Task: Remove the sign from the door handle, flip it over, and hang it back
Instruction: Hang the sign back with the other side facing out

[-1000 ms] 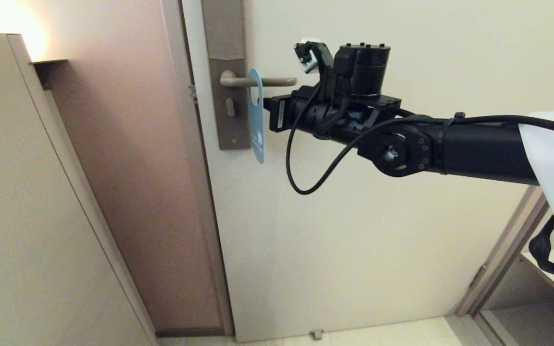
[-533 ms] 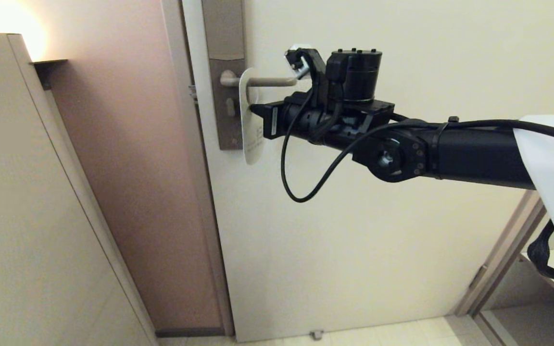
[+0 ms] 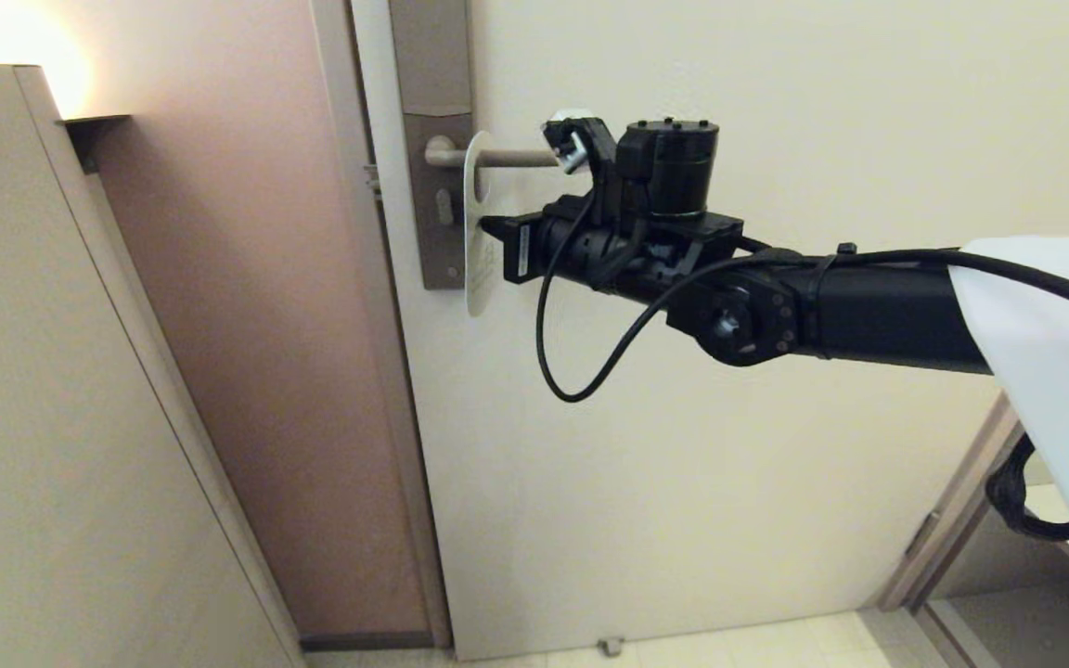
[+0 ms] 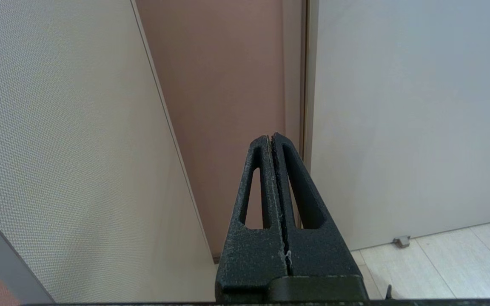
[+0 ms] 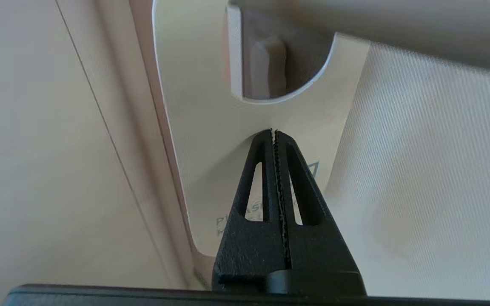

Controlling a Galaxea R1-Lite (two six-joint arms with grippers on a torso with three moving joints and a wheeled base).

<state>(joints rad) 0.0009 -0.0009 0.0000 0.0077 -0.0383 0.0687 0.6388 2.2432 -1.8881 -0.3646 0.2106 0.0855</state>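
The sign (image 3: 476, 243) hangs by its oval hole on the door handle (image 3: 497, 158), white side facing out along the lever, close to the backplate (image 3: 437, 199). The right gripper (image 5: 274, 132) reaches in just below the handle, its fingers (image 5: 266, 170) closed together with the tips against the sign's white face beneath the hole, pinching nothing. The left gripper (image 4: 272, 138), held back away from the door, is closed and empty.

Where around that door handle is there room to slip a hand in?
Crowded: the sign hangs on the door handle, with the right arm's shut fingers at its white face, filling the space right of it. Free: the bare door below the arm, and above the handle.
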